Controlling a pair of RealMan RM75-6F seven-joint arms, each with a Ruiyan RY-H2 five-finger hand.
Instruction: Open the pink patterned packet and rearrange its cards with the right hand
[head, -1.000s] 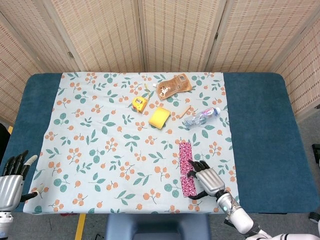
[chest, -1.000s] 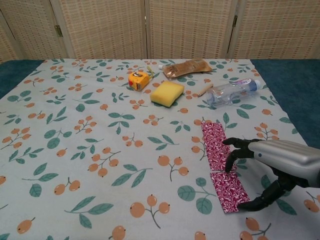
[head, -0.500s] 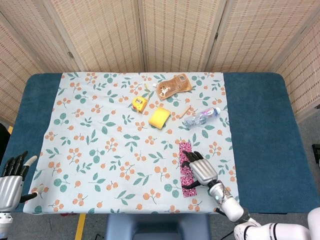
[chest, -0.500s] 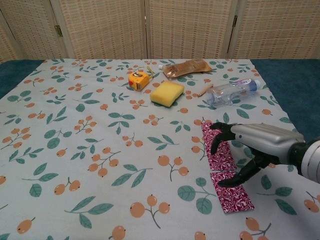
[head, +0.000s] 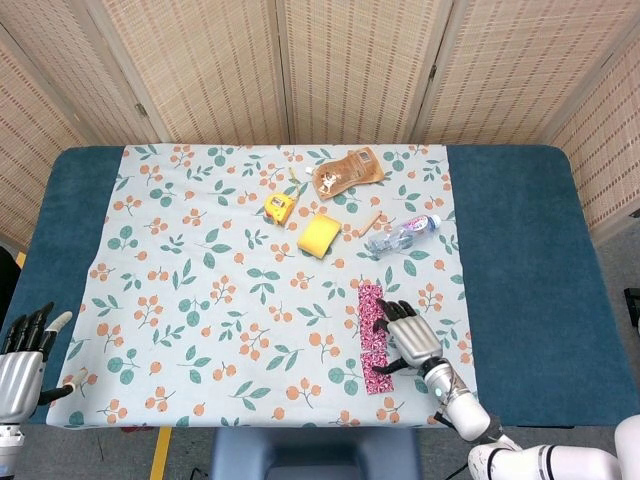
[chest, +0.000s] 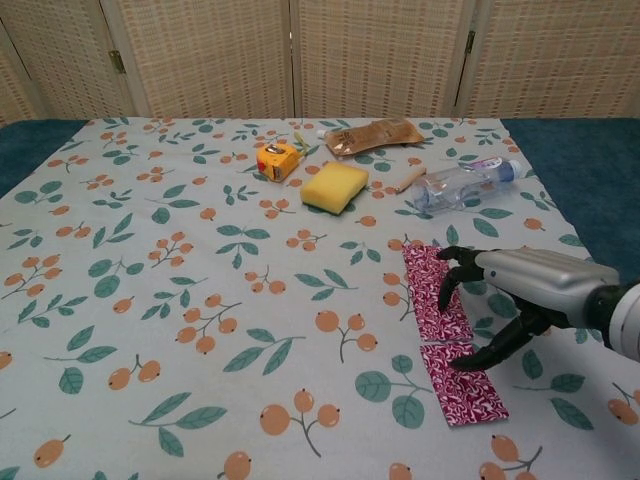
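Two pink cards (chest: 446, 335) lie under the right robot hand (chest: 505, 300) — fingers spread, gripping nothing; bottle (chest: 465, 184) behind.

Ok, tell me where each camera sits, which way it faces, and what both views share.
Head view: high above the near table edge, looking steeply down on the floral tablecloth; shows the left hand at the near-left corner and the right hand.
Chest view: lower, at the near edge, looking across the table toward the woven screens; shows only the right hand.
Both share the right hand over the pink patterned packet, yellow sponge and clear plastic bottle.
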